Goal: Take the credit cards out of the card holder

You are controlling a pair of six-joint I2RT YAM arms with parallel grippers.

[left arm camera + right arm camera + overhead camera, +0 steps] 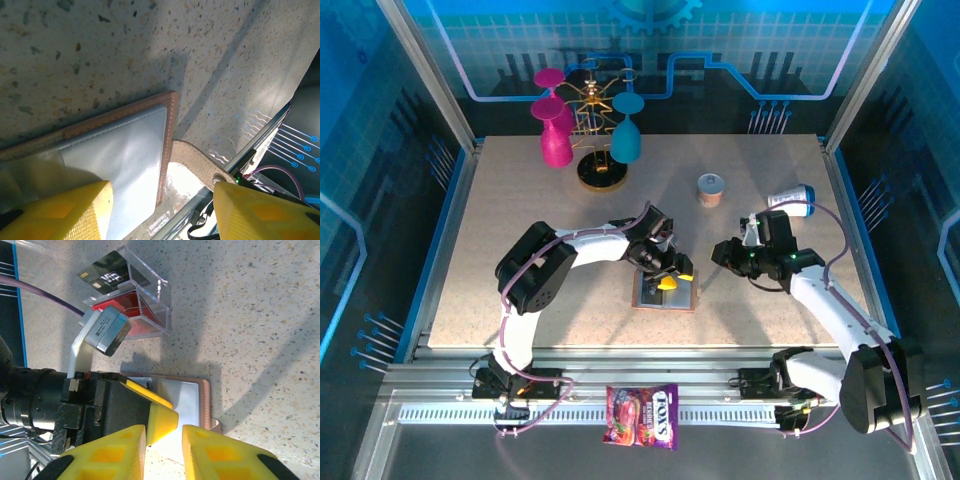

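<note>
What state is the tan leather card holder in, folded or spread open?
Spread open: the tan leather card holder lies flat on the speckled table, grey inner pockets facing up.

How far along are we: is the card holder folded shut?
No, the card holder lies open, its grey inside facing up.
</note>
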